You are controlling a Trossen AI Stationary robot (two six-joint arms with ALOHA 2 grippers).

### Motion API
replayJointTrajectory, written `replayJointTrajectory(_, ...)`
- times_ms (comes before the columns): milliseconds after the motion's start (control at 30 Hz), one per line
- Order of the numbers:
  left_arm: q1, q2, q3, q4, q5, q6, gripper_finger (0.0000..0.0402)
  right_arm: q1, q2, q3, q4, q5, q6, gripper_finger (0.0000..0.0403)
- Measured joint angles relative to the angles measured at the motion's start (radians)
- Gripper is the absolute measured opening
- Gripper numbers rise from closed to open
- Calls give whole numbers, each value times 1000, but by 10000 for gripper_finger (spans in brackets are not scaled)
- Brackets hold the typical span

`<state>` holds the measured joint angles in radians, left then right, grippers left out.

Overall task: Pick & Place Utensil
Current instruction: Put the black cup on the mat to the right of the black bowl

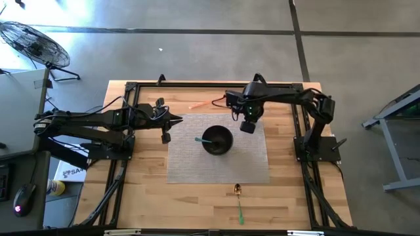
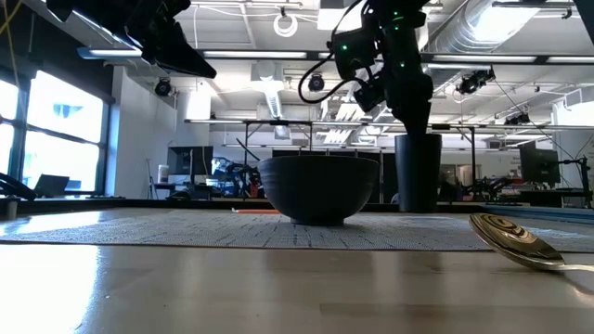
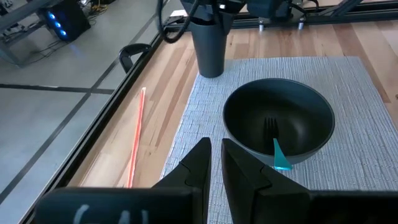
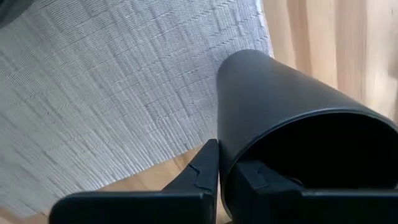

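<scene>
A black bowl point(image 1: 217, 140) sits in the middle of a grey woven mat point(image 1: 190, 164) on the wooden desk point(image 1: 144, 196). Inside it leans a fork with a teal handle point(image 3: 278, 153), tines down in the bowl and the handle resting on the rim. The left pincer point(image 1: 176, 119) hovers above the mat's edge beside the bowl, its fingers point(image 3: 198, 163) clenched nearly together and holding nothing. The right pincer point(image 1: 247, 126) is at the far corner of the mat, clamped on the rim of a tall dark cup point(image 4: 292, 118), one finger outside the wall and one inside. A gold spoon with a green handle point(image 1: 239, 200) lies on the bare wood near the front edge of the desk. An orange stick point(image 3: 135, 138) lies on the wood beyond the mat.
</scene>
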<state>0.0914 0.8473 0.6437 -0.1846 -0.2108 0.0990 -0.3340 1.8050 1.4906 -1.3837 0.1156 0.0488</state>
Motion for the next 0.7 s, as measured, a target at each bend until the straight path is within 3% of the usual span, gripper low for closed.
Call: replayJointTrajectory(700,0,0,0,0,0,0,35,4,0,0,9,-18,22,25)
